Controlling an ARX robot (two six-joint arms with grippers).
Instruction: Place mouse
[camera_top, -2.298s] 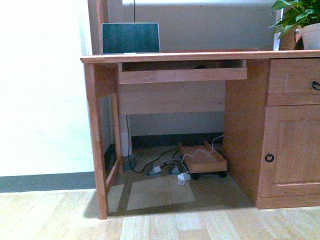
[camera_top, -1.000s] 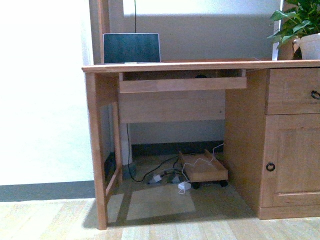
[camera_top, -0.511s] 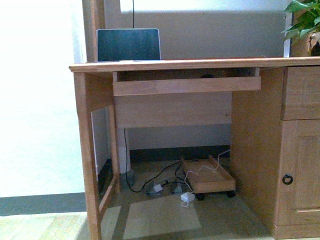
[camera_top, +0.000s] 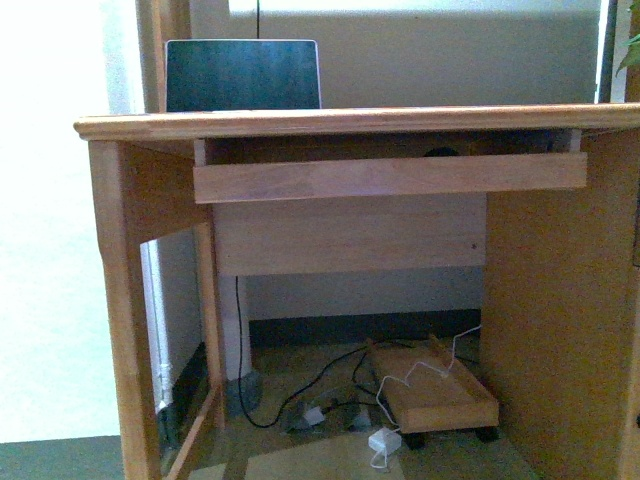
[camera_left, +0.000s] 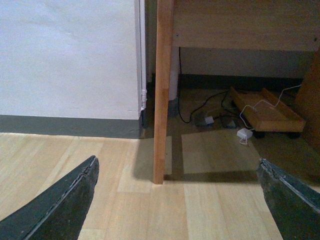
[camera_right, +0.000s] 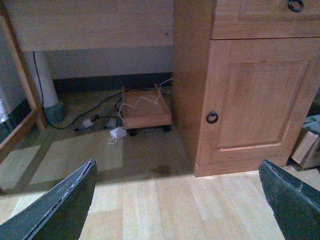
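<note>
A small dark rounded shape (camera_top: 441, 152) shows just above the front board of the pull-out tray (camera_top: 390, 177) under the desktop. Only its top shows, so I cannot tell whether it is the mouse. Neither arm shows in the front view. My left gripper (camera_left: 177, 167) is open and empty above the wooden floor, in front of the desk's left leg (camera_left: 162, 95). My right gripper (camera_right: 177, 167) is open and empty above the floor, in front of the desk's cabinet door (camera_right: 255, 100).
A laptop (camera_top: 243, 74) stands open on the wooden desk (camera_top: 330, 123). Under the desk are a wheeled wooden stand (camera_top: 435, 392), dark cables (camera_top: 300, 390) and a white adapter (camera_top: 384, 441). A white wall (camera_left: 70, 55) is to the left.
The front view has moved closer to the desk, which now fills the frame. The plant and the cabinet at the right have slid almost out of view.
</note>
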